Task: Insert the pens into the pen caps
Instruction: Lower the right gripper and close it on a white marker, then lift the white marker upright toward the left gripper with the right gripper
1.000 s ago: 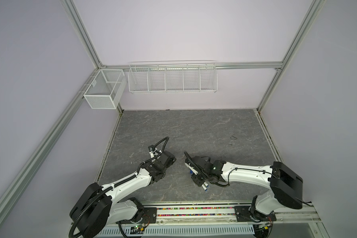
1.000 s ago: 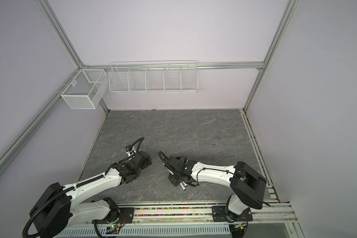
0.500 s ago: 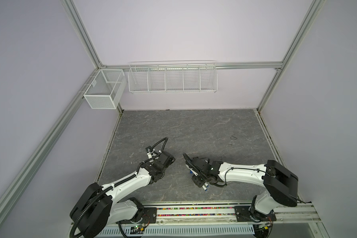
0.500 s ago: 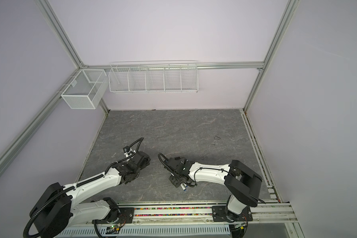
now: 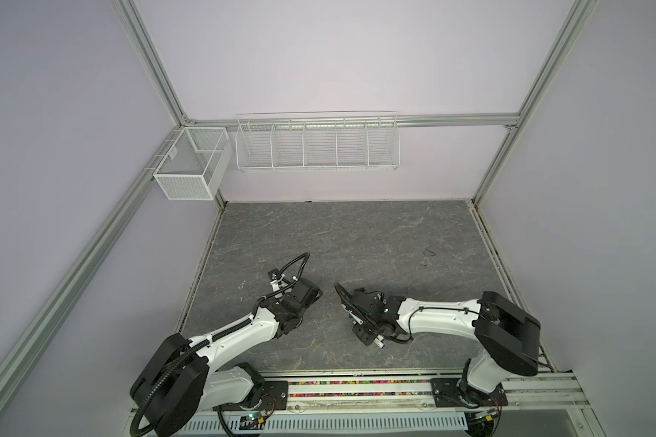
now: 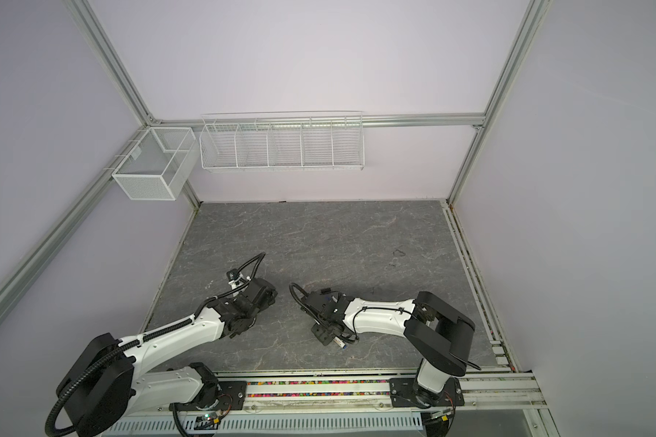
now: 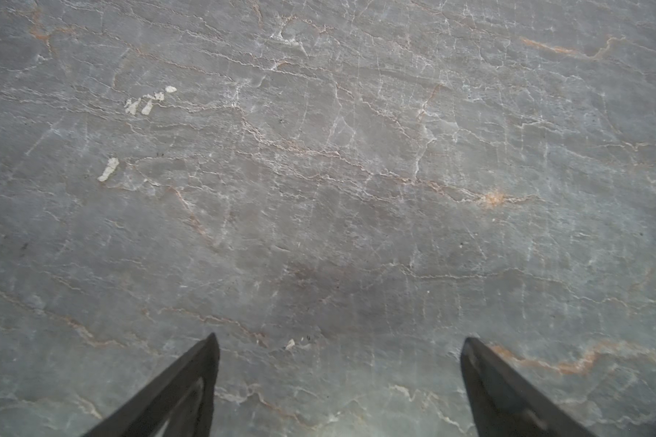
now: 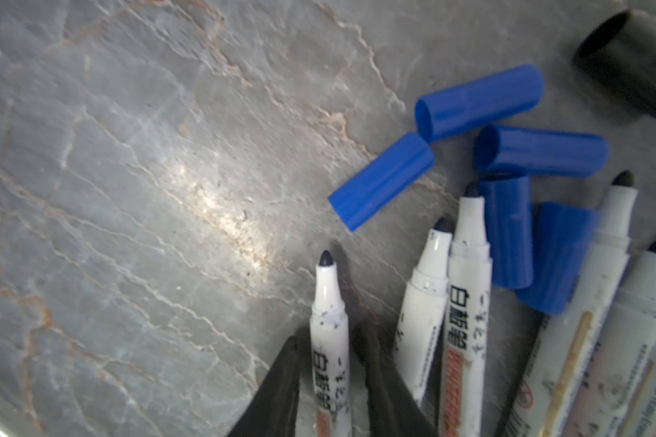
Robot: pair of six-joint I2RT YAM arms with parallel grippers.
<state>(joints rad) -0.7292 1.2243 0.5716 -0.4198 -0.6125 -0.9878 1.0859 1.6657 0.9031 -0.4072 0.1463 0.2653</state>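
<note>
Right wrist view: right gripper (image 8: 328, 336), barely shifted, stays pinched on one pen (image 8: 328, 295), pen caps (image 8: 381, 181) unreached at two o'clock ahead; left gripper (image 7: 339, 338) spread, empty.

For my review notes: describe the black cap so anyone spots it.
Find the right hand, shut on a pen. Past the pen tips lie loose caps; the black cap lies farthest from the hand, the only one not blue.

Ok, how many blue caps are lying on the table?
5. One blue cap lies nearest the gripped pen; two lie near the black cap; two sit among the pen tips, one partly covered. More may be out of frame.
</note>
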